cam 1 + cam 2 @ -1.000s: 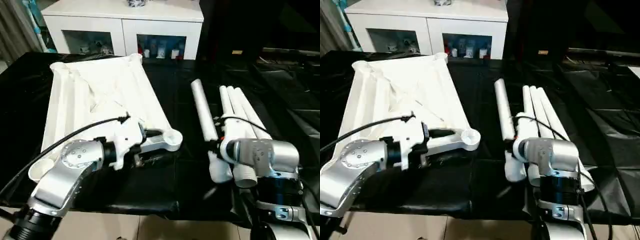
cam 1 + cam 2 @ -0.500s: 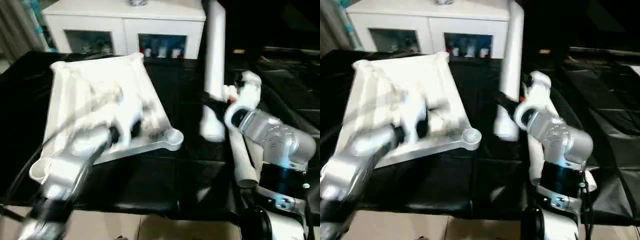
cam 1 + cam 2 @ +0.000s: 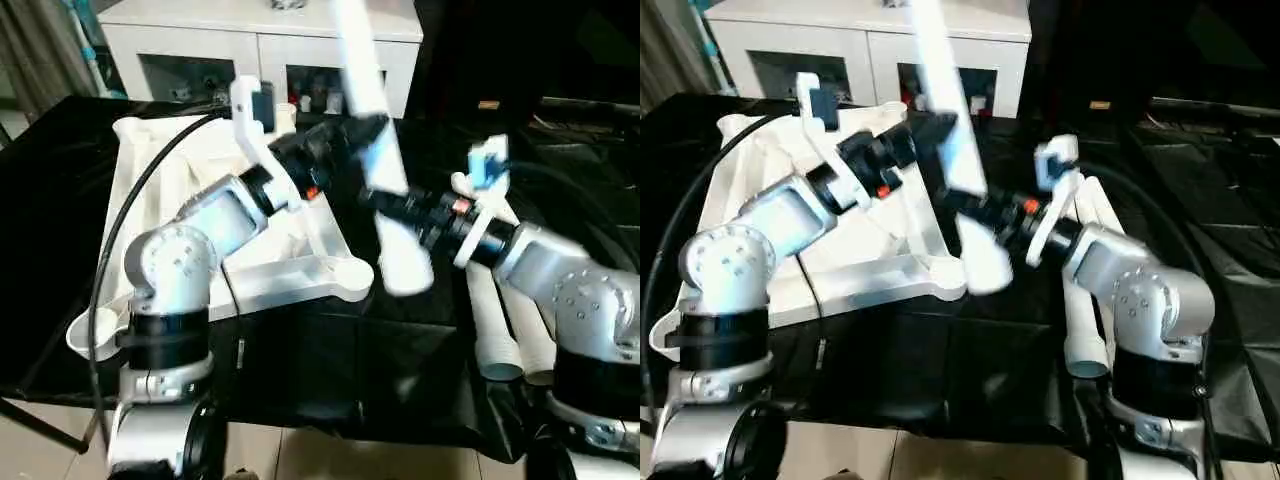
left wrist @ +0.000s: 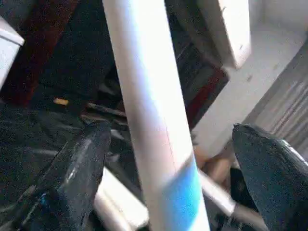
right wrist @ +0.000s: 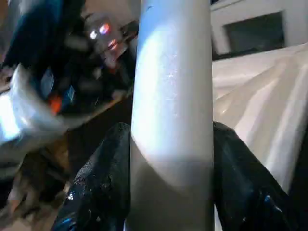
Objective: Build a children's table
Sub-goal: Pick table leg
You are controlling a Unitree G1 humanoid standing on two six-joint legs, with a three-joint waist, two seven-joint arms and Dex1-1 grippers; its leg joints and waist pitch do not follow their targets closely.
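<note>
Leg [image 3: 372, 150] is pinched near its lower end by the right hand [image 5: 168, 159], raised steeply beside the tabletop [image 3: 300, 265], while the spread left hand [image 4: 168, 159] brackets its upper length untouched.

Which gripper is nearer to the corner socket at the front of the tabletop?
Right. The right gripper grips the raised leg just above the corner socket; the left gripper stands open around the leg higher up, farther away.
</note>
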